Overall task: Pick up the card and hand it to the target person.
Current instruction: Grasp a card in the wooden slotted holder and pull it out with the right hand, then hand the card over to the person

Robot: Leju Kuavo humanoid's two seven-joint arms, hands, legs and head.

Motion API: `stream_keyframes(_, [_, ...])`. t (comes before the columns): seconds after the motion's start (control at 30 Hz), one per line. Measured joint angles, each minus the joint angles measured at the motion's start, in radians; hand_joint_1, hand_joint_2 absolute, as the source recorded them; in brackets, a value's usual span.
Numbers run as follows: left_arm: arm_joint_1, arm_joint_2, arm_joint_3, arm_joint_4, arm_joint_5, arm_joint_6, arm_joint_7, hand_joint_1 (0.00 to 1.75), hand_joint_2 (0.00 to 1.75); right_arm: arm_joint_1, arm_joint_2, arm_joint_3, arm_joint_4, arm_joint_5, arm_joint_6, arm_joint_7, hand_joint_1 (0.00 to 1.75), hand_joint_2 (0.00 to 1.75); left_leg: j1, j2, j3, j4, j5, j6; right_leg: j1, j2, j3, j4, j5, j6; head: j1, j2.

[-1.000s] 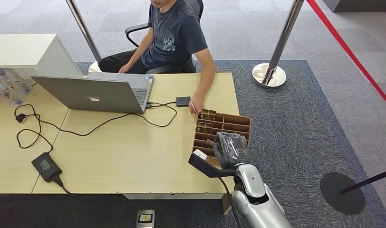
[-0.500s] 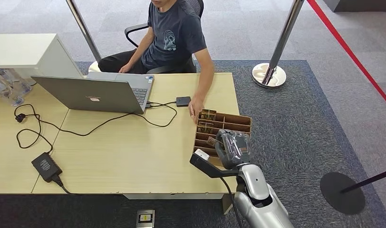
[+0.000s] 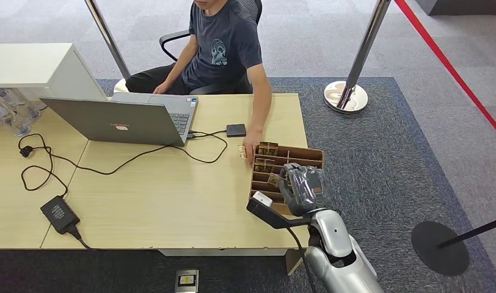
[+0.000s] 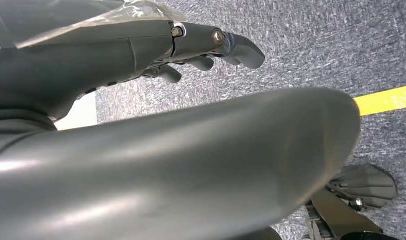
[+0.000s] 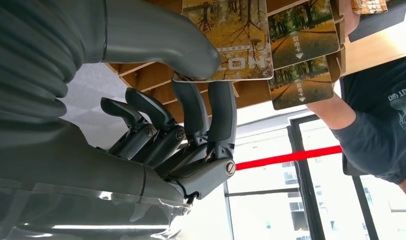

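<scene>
Card (image 5: 231, 37) is pinched between thumb and fingers of the right hand (image 3: 302, 189), above the cardboard tray (image 3: 310, 160) at the desk (image 3: 160, 195) edge. Person (image 3: 224, 49) sits opposite, a hand (image 3: 251, 146) beside the tray. Left hand (image 4: 201, 47) holds nothing, fingers loosely curled.

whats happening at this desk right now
The robot's right hand is over the slotted card box at the desk's corner, pinching a card between thumb and fingers. The seated person's hand rests by the box's far end. The left hand hangs above the carpet, holding nothing.
</scene>
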Motion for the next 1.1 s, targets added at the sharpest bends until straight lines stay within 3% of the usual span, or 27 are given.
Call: stream_keyframes(1.1, [-0.001,-0.006,0.0,0.001,0.007,0.004,-0.005,0.0,0.0,-0.052,-0.05,0.006,-0.078,-0.002,-0.052,-0.013,1.75,1.75,0.0,0.0,0.0,0.0,0.0,0.0,0.0,0.0,0.0,0.0,0.0,0.0,0.0,0.0])
